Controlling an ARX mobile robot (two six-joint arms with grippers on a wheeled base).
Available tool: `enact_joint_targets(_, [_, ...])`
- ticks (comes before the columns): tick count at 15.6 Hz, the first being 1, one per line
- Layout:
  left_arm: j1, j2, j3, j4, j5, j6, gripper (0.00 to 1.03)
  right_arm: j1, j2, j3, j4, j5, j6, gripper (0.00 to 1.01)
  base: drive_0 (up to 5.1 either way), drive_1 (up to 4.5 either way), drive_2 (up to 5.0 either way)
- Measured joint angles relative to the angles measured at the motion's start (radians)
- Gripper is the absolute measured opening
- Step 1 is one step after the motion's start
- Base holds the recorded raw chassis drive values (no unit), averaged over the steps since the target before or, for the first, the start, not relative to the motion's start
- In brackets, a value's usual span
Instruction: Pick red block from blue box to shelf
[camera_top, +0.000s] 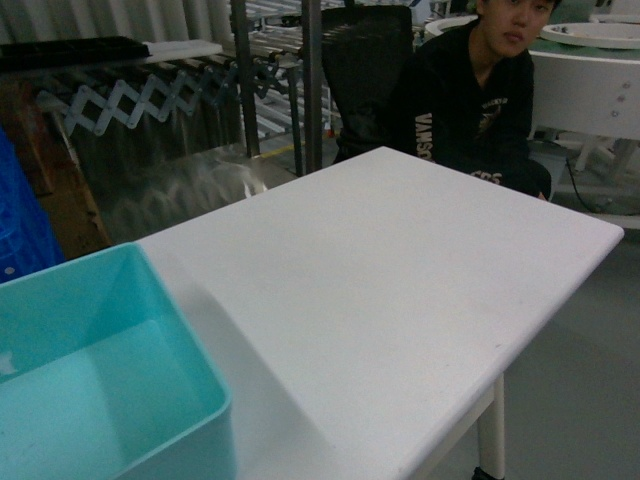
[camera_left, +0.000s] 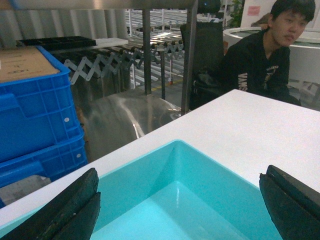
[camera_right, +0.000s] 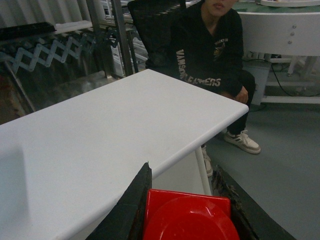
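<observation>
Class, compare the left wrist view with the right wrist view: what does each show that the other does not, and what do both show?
Only the left wrist view shows the blue box below the open left claw, and the dark blue crates stacked beside the table.

Only the right wrist view shows the red block clamped in the right claw, beyond the table's edge, and the seated person's shoes.

Both show the white table, the person in black and the steel shelf uprights.
</observation>
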Motion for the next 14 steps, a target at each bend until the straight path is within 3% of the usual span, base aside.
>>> enact_joint_targets(14, [0.0,0.0,0.0,0.0,0.0,0.0,0.98,0.0,0.0,0.0,0.0,0.0,0.0,0.29,-1.6,-1.57,-1.6])
